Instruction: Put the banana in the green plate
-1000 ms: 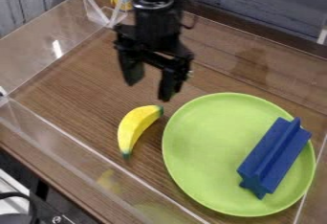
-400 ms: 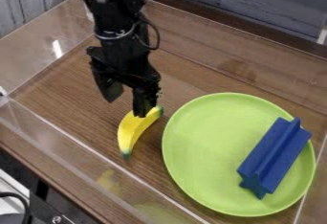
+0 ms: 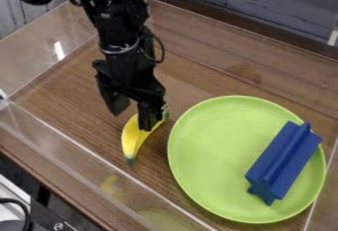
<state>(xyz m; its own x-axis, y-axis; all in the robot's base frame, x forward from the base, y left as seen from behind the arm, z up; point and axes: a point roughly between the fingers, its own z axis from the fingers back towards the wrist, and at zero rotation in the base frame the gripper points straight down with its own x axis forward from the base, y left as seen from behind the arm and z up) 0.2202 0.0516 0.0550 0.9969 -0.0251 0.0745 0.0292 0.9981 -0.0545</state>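
Gripping the banana [image 3: 136,137] mid-curve suits it: likely light, firm, smooth enough to slip; the fingers [image 3: 133,113] stand wide.

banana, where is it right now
In the camera view, the banana lies on the wooden surface just left of the green plate, its upper end under the gripper.

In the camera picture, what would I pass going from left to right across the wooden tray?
The curved yellow banana, then the large round lime-green plate. The blue ridged block lies on that plate, toward its right side.
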